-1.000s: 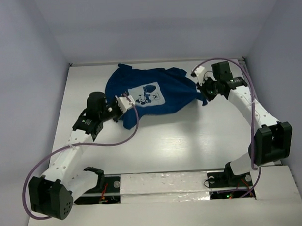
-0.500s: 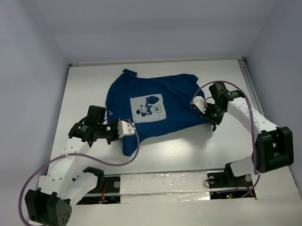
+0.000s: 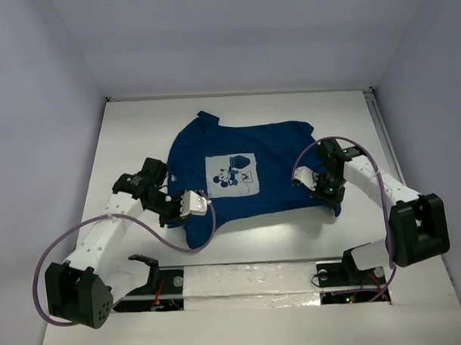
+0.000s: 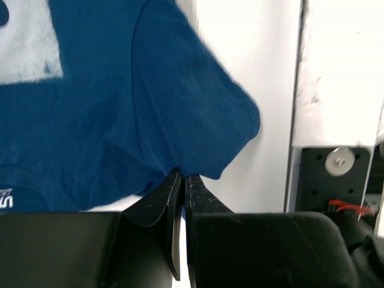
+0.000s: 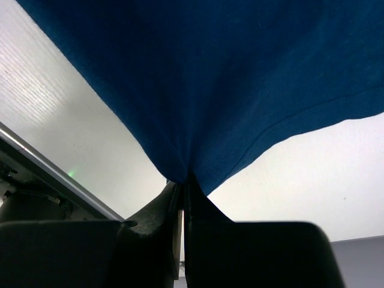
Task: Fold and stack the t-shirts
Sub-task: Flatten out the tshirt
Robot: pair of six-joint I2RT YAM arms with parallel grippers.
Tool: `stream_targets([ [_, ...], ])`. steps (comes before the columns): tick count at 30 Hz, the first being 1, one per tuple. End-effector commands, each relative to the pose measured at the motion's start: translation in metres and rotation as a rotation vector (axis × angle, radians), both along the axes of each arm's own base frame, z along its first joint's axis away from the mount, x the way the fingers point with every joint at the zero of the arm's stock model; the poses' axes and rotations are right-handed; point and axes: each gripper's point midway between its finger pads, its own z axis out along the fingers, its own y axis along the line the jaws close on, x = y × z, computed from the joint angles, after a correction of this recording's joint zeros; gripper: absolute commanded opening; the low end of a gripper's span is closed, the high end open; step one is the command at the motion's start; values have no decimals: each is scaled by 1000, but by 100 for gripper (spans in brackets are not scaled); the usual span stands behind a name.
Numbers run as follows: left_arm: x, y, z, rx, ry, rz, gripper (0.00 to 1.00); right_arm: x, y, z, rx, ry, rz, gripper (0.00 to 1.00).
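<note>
White table, navy t-shirt lying print-up, left fingers and right fingers clamped on its edges

Surface: white table, closed in by pale panels on the left, far and right sides.
Lying on it: one dark blue t-shirt, spread out near the middle, chest side up.
Print: white rectangle, facing upward.
Bare table: showing on every side of the t-shirt.
</note>
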Motion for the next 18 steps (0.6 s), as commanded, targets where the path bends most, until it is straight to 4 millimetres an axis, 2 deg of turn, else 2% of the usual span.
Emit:
stream_targets([
  [1, -1, 16, 0, 110, 35, -35, 0, 5, -4, 11, -46, 3, 52, 0],
  [4, -3, 29, -13, 192, 74, -28, 0, 7, -1, 8, -51, 35, 58, 0],
  [7, -11, 27, -18, 184, 134, -38, 1, 8, 4, 4, -49, 64, 70, 14],
  [9, -11, 25, -16, 172, 132, -36, 6, 11, 6, 5, -42, 71, 78, 19],
  [10, -10, 24, -14, 162, 124, -39, 9, 16, 8, 8, -35, 57, 79, 27],
  [12, -7, 22, -9, 149, 102, -43, 15, 20, 10, 12, -29, 51, 81, 29],
  [13, -6, 20, -6, 138, 97, -43, 17, 22, 10, 12, -29, 52, 82, 35],
  [15, 1, 17, 1, 127, 73, -36, 26, 26, 12, 18, -25, 40, 90, 38],
  [18, 14, 13, 15, 117, 35, -21, 31, 35, 15, 28, -13, 12, 94, 41],
])
